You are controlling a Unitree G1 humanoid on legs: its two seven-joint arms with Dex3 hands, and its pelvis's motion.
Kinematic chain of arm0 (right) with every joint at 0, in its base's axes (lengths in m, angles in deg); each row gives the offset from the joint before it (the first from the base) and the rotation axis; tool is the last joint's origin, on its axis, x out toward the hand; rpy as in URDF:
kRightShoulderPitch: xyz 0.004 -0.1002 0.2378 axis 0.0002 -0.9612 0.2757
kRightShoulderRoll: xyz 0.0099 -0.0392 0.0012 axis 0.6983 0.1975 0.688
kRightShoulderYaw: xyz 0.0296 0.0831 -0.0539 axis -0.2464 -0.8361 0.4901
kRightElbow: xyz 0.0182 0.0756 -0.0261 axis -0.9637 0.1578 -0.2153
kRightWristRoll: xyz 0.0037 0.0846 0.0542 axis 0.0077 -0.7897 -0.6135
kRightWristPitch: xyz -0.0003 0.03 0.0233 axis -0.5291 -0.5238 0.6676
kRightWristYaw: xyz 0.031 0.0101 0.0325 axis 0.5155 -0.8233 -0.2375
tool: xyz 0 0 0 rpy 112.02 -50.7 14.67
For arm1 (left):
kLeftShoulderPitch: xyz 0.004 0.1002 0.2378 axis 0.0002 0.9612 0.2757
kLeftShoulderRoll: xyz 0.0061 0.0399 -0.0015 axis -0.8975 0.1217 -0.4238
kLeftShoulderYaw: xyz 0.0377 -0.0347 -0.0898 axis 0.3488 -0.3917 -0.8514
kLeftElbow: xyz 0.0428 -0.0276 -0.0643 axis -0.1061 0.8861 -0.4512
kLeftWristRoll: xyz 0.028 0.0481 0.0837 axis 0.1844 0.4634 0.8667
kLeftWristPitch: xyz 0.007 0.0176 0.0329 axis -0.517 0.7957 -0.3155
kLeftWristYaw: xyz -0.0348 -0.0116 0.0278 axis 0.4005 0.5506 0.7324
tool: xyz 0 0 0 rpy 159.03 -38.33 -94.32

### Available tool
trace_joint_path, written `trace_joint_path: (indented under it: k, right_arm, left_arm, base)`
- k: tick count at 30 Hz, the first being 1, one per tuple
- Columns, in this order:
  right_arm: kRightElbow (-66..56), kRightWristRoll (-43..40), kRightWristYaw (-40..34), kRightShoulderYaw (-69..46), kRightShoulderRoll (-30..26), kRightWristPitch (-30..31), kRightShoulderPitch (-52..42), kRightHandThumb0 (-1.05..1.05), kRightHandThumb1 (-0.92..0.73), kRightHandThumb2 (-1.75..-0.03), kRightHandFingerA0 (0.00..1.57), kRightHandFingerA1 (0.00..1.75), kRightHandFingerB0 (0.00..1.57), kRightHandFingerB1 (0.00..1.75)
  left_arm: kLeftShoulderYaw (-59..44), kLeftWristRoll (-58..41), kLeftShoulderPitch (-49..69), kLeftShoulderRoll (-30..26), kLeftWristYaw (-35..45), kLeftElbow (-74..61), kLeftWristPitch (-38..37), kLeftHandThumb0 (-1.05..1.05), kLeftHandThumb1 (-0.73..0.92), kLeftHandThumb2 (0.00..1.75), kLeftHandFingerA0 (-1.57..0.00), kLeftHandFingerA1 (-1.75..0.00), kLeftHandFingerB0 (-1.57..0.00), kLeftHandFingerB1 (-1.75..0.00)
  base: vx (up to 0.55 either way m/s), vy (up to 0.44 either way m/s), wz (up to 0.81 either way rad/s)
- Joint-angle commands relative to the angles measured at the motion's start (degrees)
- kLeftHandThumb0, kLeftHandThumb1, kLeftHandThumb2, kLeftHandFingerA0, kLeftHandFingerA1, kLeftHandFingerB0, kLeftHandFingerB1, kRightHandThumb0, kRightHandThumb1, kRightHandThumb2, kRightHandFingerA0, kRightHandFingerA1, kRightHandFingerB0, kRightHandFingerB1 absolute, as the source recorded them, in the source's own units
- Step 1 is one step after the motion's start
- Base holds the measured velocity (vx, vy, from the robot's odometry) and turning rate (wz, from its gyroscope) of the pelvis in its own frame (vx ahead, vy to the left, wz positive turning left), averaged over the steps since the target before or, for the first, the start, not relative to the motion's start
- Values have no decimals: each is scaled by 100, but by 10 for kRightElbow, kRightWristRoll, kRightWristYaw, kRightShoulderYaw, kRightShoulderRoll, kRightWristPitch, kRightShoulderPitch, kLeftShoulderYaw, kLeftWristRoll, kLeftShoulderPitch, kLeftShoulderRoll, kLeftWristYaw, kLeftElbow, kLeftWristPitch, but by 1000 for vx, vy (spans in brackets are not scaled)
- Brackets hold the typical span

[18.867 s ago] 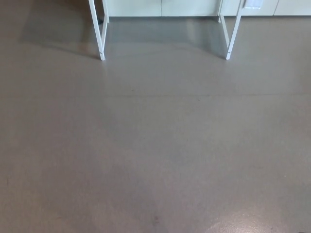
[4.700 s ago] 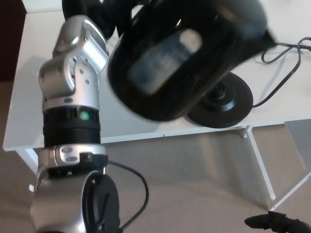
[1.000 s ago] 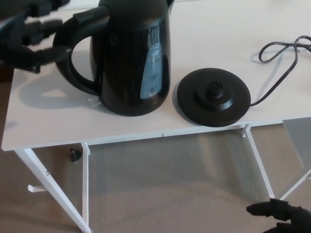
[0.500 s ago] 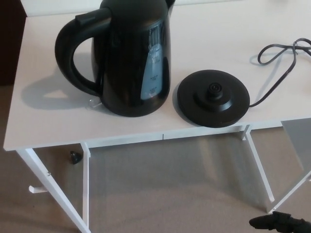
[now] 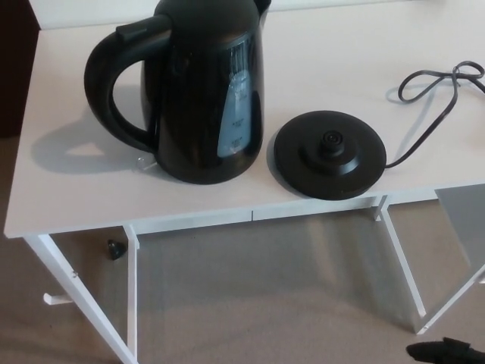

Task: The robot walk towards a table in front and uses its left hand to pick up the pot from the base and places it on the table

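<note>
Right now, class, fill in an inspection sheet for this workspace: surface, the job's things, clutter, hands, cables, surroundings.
Surface: white table, flat, on white legs.
Job's things: black electric kettle stands upright on the table, handle to the robot's left. It is off its round black base, which lies just to its right.
Clutter: nothing seen on the table.
Hands: left hand not in view. Only a dark edge of the right hand shows at the bottom right corner, well below the table.
Cables: black power cord runs from the base and loops near the right edge.
Surroundings: grey floor; small black object under the table.
</note>
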Motion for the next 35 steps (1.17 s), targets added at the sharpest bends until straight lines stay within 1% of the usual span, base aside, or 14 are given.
trace_joint_path:
  k: [1,2,5,11,13,14,15,16,23,26,27,29,30,35]
  right_arm:
    - [46,-44,-18,-46,7,-10,16,-66,-39,-74,50,49,32,44]
    - [58,-48,-14,-53,6,-12,21,-62,-47,-55,54,39,36,35]
    - [88,-45,-15,-60,7,-15,37,-59,-47,-55,53,39,33,35]
    - [134,-40,-23,-66,7,-27,59,-55,-45,-54,55,39,34,35]
    - [143,-48,-16,-69,11,-30,63,-55,-42,-53,56,41,35,36]
    - [149,-43,-23,-68,11,-31,67,-47,-39,-53,59,41,37,36]
    - [153,-40,-26,-67,11,-32,70,-47,-39,-53,59,41,37,36]
    - [158,-41,-28,-67,13,-31,74,-49,-33,-64,55,48,32,42]
    - [173,-37,-35,-62,12,-41,74,-48,-32,-63,55,48,33,42]
    - [170,-41,-32,-64,11,-37,73,-45,-32,-62,55,48,34,42]
    - [170,-42,-31,-64,11,-36,73,-42,-32,-60,56,47,34,42]
    - [173,-38,-34,-61,9,-37,75,-41,-32,-60,56,47,34,41]
    - [176,-41,-28,-62,9,-35,76,-30,-34,-51,57,41,37,36]
    - [180,-40,-31,-61,9,-37,82,-30,-33,-50,58,41,38,36]
  left_arm:
    - [77,87,47,37,-65,34,-104,-61,39,73,0,-13,0,-7]
    - [94,98,45,34,-72,38,-105,-59,38,73,0,-12,0,-7]
    - [118,104,30,24,-88,76,-107,-60,37,76,0,-19,0,-12]
    - [149,95,-5,0,-88,165,-116,-58,37,76,0,-22,0,-13]
    - [156,94,-20,-11,-83,210,-134,-53,35,72,0,-20,0,-13]
    - [158,94,-28,-15,-83,227,-138,-47,32,70,0,-23,0,-15]
    - [160,94,-33,-17,-82,239,-143,-47,32,70,0,-23,0,-15]
    - [164,93,-36,-20,-80,248,-145,-40,30,68,0,-24,0,-17]
    - [187,104,-47,-32,-86,296,-189,-32,27,68,0,-30,0,-24]
    - [195,105,-47,-32,-92,298,-188,-29,26,66,0,-27,0,-25]
    - [194,100,-48,-30,-88,305,-194,-23,44,54,0,-24,0,-21]
    - [197,99,-51,-30,-89,314,-205,-23,44,53,0,-25,0,-22]
    - [204,110,-52,-30,-104,316,-211,-25,38,63,-3,-24,-3,-17]
    - [212,107,-64,-24,-112,319,-210,-19,39,65,-3,-24,-3,-20]
  base:
    - [-13,-5,6]
    - [0,0,0]
    - [-8,-2,2]
    - [0,0,0]
    - [0,0,0]
    - [0,0,0]
    - [0,0,0]
    - [0,0,0]
    - [0,0,0]
    - [0,0,0]
    - [0,0,0]
    - [0,0,0]
    - [0,0,0]
    - [0,0,0]
